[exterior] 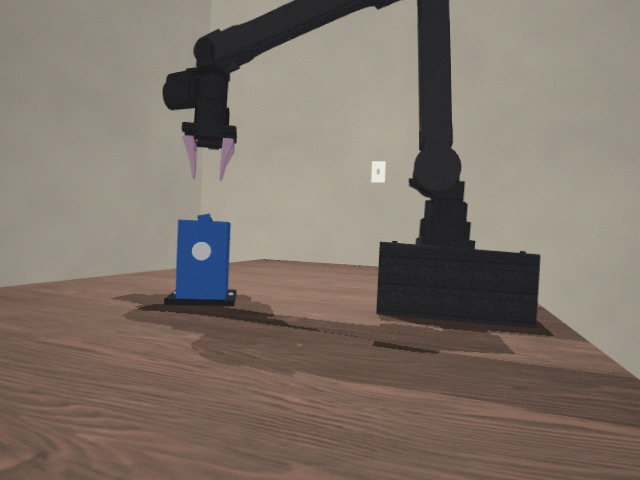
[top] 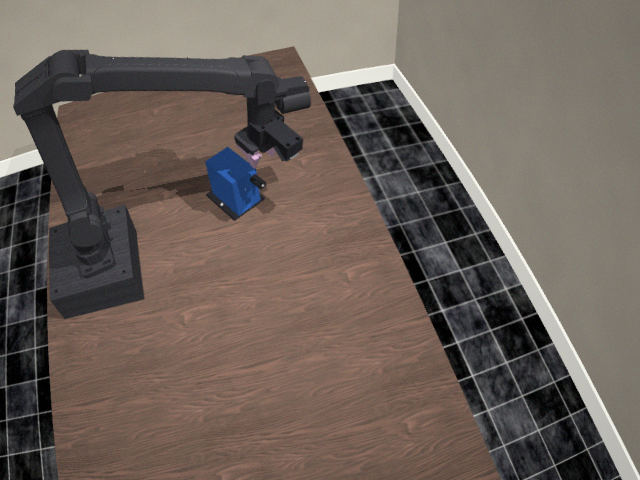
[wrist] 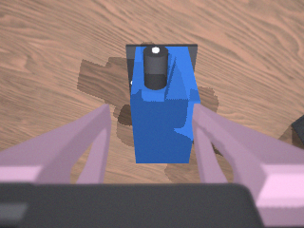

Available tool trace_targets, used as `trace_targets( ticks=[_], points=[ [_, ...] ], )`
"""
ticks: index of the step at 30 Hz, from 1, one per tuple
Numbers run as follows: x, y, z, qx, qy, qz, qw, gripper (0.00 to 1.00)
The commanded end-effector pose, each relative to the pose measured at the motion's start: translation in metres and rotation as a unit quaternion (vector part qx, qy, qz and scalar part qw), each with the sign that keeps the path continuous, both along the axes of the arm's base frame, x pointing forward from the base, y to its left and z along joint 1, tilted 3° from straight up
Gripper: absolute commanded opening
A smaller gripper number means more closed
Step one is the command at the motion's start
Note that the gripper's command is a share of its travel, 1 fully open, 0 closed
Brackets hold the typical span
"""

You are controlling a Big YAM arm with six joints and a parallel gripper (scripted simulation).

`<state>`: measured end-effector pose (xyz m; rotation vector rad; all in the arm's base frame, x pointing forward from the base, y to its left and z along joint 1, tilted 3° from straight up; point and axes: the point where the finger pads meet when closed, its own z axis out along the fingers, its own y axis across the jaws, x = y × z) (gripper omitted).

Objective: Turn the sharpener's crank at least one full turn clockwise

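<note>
We see the blue sharpener (exterior: 202, 263) standing upright on its black foot on the desk (exterior: 320, 403), its dark crank knob (wrist: 155, 67) jutting from one side, while our claw (exterior: 206, 178) hangs above it, pink fingers apart and gripping nothing.

Brown wood-grain table (top: 268, 330), long, running near to far. Black-and-grey tiled floor (top: 496, 330) right of table, also at left edge. White baseboard (top: 522, 268) along beige walls (top: 516, 103). White wall switch plate (exterior: 378, 171) on far wall.
</note>
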<state>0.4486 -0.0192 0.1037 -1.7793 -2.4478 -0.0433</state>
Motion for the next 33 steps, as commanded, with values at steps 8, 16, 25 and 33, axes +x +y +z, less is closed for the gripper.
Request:
trace_targets(
  ticks=[8,16,25,33],
  points=[
    [0.012,0.001,0.02,-0.001,-0.015,0.001,1.0,0.51],
    [0.012,0.001,0.02,-0.001,-0.015,0.001,1.0,0.51],
    [0.012,0.001,0.02,-0.001,-0.015,0.001,1.0,0.51],
    [0.012,0.001,0.02,-0.001,-0.015,0.001,1.0,0.51]
  ],
)
